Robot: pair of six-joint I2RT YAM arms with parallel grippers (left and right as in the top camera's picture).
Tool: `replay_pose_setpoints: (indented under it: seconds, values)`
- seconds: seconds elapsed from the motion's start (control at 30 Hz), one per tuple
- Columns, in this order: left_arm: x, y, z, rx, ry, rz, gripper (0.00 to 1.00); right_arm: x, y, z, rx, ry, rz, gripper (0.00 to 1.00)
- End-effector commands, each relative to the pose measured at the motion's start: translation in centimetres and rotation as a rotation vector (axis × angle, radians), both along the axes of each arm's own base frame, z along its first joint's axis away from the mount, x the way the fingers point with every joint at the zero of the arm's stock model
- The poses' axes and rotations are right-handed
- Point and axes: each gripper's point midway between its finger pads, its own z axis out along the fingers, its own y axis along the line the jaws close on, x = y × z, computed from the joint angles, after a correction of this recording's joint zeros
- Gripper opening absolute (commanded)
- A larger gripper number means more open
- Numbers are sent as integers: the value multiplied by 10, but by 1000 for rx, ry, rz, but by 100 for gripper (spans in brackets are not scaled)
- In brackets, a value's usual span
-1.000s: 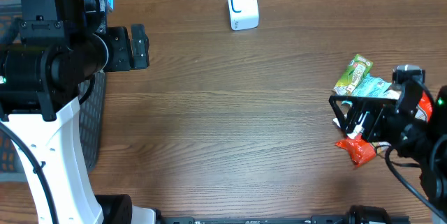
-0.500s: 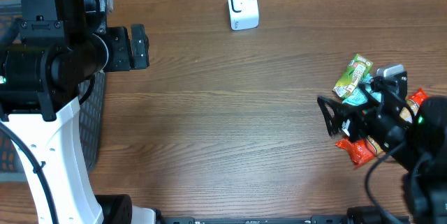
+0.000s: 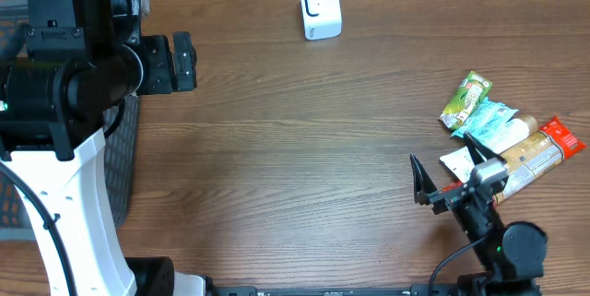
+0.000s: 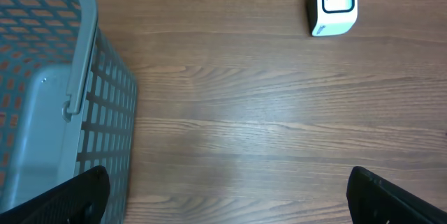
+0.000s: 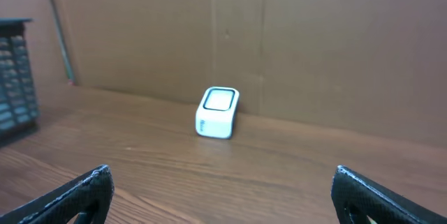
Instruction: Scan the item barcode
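Note:
The white scanner stands at the table's far edge, and also shows in the left wrist view and the right wrist view. A pile of items lies at the right: a green packet, a teal packet, a tan and red tube and a white packet. My right gripper is open and empty just left of the pile, raised and pointing at the scanner. Over at the far left, my left gripper is open and empty above bare wood.
A grey mesh basket stands at the left table edge under the left arm, seen in the left wrist view and at the left of the right wrist view. A brown cardboard wall backs the table.
My right arm has drawn back off the item pile toward the front edge and tilted up, uncovering the packets. It took hold of nothing. The left arm has not moved.

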Motion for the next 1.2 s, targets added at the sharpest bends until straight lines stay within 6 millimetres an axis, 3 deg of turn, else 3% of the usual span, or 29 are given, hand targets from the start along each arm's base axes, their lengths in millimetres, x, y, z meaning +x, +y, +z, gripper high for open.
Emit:
replay_pose_setpoints:
  seconds: [0.0, 0.23, 1.17]
  values:
    - [1, -1, 2, 5, -8, -20, 100, -2, -6, -8, 1, -39, -39, 100]
    - [0, -1, 2, 5, -7, -20, 99, 1, -15, -41, -13, 75, -89, 100]
    - [1, -1, 2, 5, -8, -20, 100, 0, -14, -40, -13, 71, -86, 100]
